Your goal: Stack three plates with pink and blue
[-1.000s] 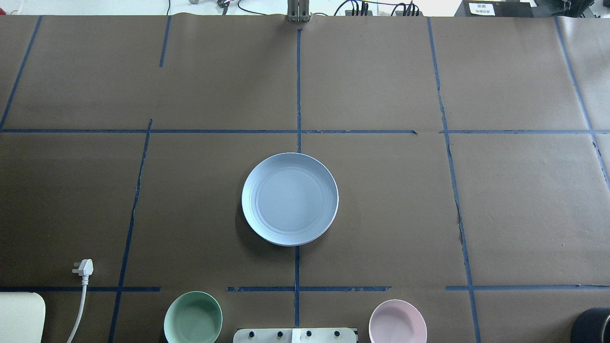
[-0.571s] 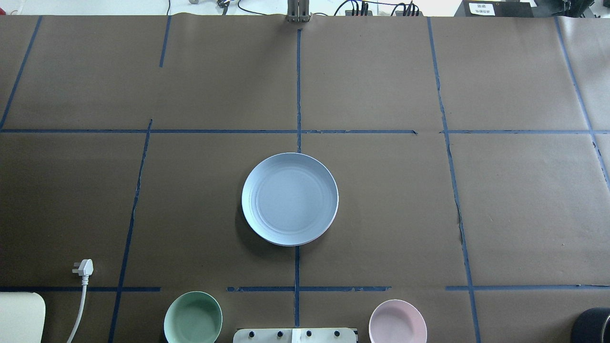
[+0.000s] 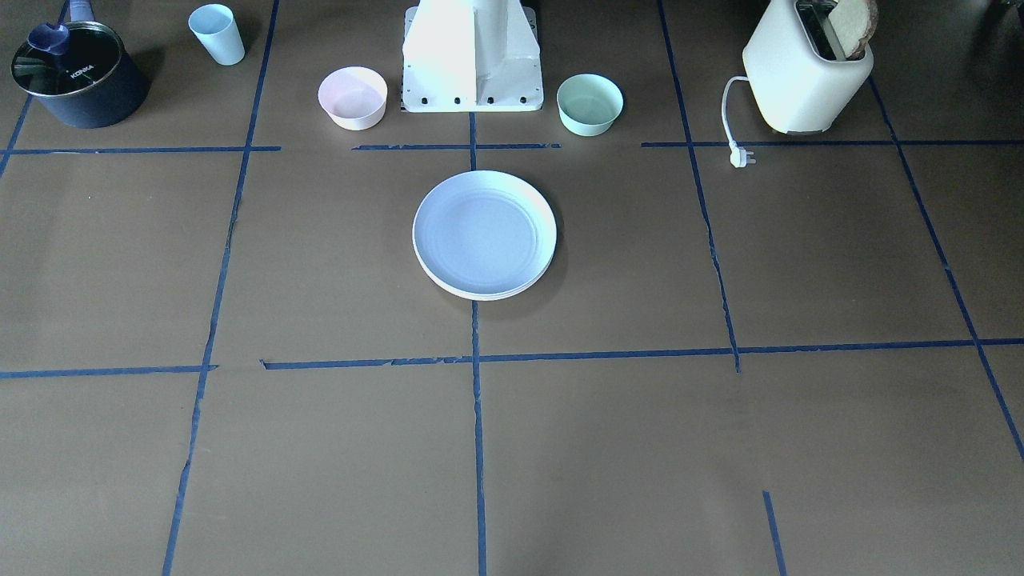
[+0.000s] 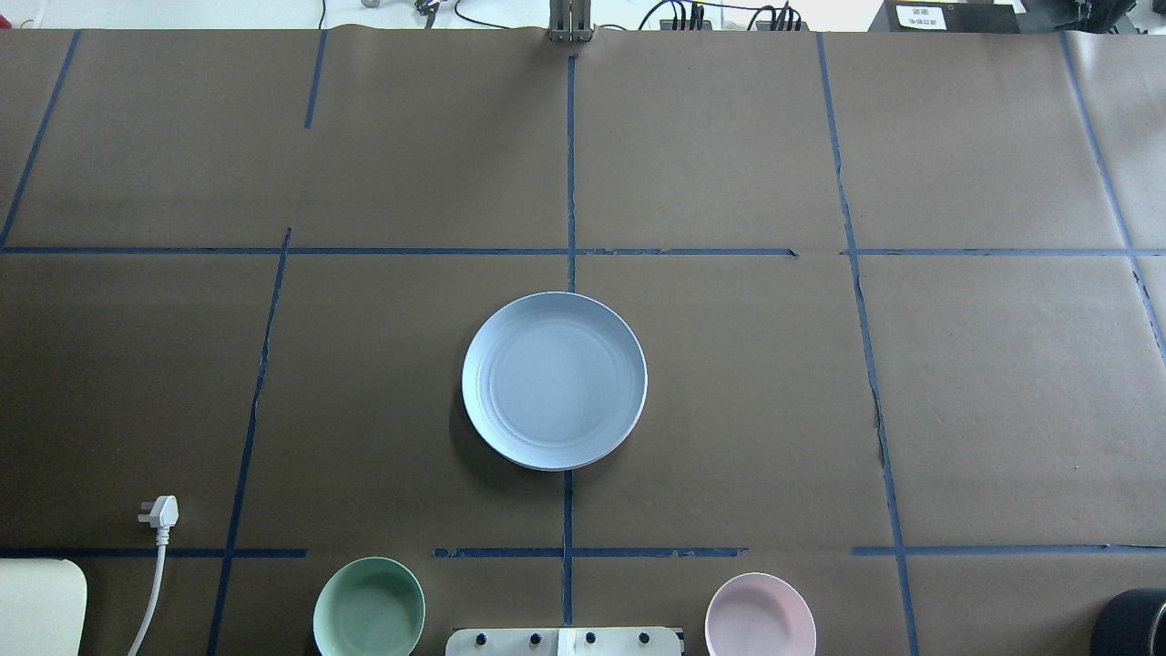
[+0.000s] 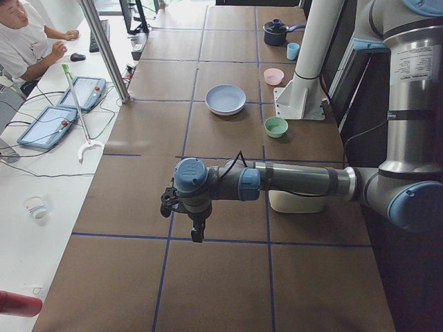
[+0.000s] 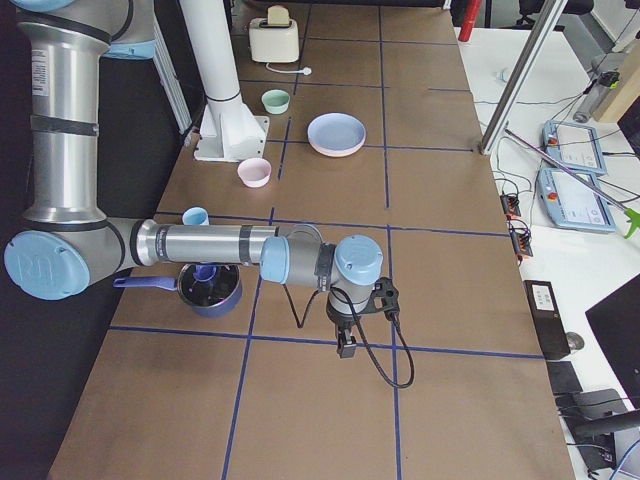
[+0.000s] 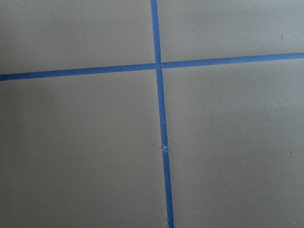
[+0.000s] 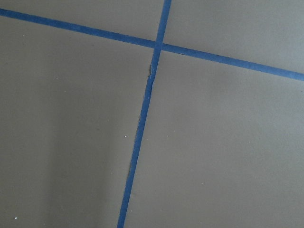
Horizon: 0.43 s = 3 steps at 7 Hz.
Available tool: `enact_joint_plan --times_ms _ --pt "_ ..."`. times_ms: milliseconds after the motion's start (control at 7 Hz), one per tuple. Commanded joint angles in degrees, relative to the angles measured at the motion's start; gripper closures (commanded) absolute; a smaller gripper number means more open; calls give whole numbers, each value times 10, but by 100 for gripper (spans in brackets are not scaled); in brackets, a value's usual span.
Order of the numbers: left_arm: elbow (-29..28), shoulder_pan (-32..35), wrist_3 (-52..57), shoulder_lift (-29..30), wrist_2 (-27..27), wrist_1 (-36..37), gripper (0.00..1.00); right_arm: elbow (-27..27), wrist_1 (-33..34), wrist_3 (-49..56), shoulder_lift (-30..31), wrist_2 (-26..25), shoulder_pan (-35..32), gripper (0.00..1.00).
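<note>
The light blue plate lies at the table's middle on top of a stack; it also shows in the front view. Pale rims of plates beneath it peek out at its edge; I cannot tell the cream and pink plates apart. The left gripper hangs over bare table far off at the left end. The right gripper hangs over bare table at the right end. Both show only in the side views, so I cannot tell whether they are open or shut. The wrist views show only brown paper and blue tape.
A small pink bowl and a mint bowl flank the robot base. A toaster with its loose plug, a dark pot and a light blue cup stand along the robot's edge.
</note>
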<state>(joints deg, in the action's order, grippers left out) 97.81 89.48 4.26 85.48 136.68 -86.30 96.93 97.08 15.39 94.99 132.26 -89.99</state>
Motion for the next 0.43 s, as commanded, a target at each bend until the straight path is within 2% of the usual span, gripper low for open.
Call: enact_joint_plan --times_ms 0,286 --pt "-6 -7 0 3 -1 -1 0 -2 0 0 -1 4 17 0" --pt "3 -7 0 0 -1 1 0 -2 0 0 3 5 17 0"
